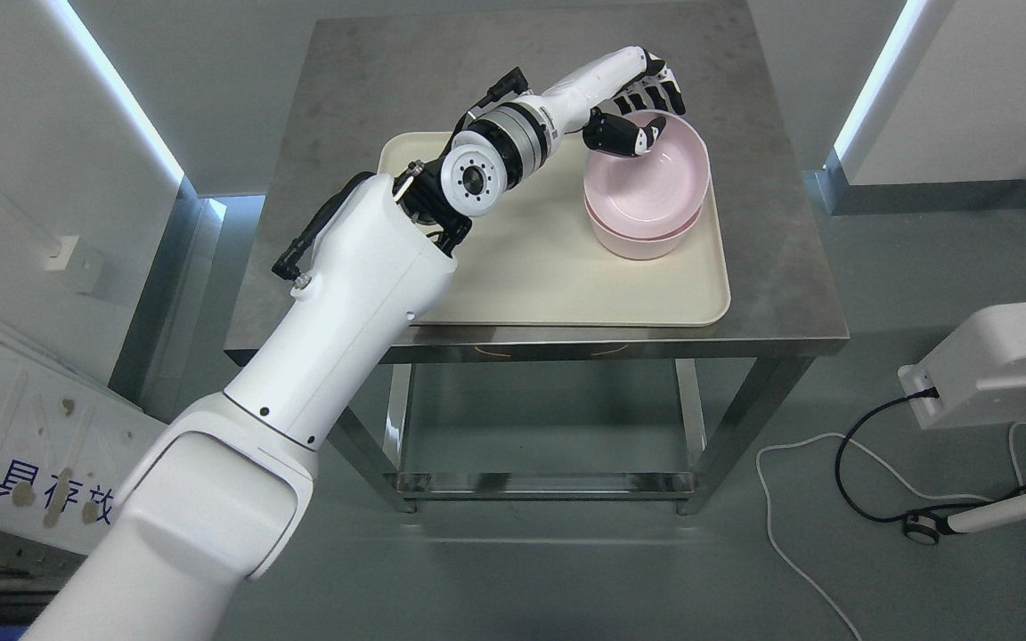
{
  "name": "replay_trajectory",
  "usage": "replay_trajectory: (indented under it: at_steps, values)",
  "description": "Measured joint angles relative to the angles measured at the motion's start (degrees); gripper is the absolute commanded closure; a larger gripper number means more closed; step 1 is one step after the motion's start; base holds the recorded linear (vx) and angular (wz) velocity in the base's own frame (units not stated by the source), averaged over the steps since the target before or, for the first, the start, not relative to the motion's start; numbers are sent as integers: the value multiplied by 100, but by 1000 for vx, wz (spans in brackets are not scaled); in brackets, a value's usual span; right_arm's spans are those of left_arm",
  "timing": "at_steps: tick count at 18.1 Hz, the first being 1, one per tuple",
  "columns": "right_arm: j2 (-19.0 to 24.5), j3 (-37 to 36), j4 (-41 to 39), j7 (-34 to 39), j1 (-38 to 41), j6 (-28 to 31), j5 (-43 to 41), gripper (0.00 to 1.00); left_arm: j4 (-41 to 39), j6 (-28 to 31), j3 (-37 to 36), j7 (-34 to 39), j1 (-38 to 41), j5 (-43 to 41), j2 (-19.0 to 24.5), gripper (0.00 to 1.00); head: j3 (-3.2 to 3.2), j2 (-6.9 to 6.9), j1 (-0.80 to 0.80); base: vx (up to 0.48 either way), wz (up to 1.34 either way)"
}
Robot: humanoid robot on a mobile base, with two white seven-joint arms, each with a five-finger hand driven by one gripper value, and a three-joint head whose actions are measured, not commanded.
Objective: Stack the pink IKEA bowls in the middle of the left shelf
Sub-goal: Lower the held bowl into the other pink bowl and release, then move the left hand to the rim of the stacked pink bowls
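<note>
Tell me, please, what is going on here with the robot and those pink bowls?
The robot's left hand has reached across a steel table to the top pink bowl, which sits tilted in a second pink bowl on a cream tray. Its thumb is inside the rim at the far left and its fingers curl over the back edge, so it seems to be gripping the bowl. The right arm is out of view.

Lower pink bowl (633, 240) mostly hidden; grip on upper bowl (651, 182) unclear.

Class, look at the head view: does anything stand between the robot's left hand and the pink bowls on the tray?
Nothing visible does. The left hand is already at the upper rim of the top pink bowl, thumb inside.
</note>
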Motion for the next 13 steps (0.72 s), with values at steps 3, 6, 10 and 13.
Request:
replay_trajectory:
  at_steps: [3, 6, 10, 13]
  values:
    - [0, 0, 0, 0, 0, 0, 0, 0, 92, -1, 1, -30, 0, 23, -11, 51, 0, 0, 0, 0, 0]
    - [0, 0, 0, 0, 0, 0, 0, 0, 120, -1, 87, -56, 51, 183, -18, 48, 0, 0, 0, 0, 0]
    - [0, 0, 0, 0, 0, 0, 0, 0, -352, -26, 440, -71, 459, 1018, -26, 23, 0, 0, 0, 0, 0]
    - [0, 0, 0, 0, 0, 0, 0, 0, -1014, -88, 685, -63, 954, 1537, -30, 12, 0, 0, 0, 0, 0]
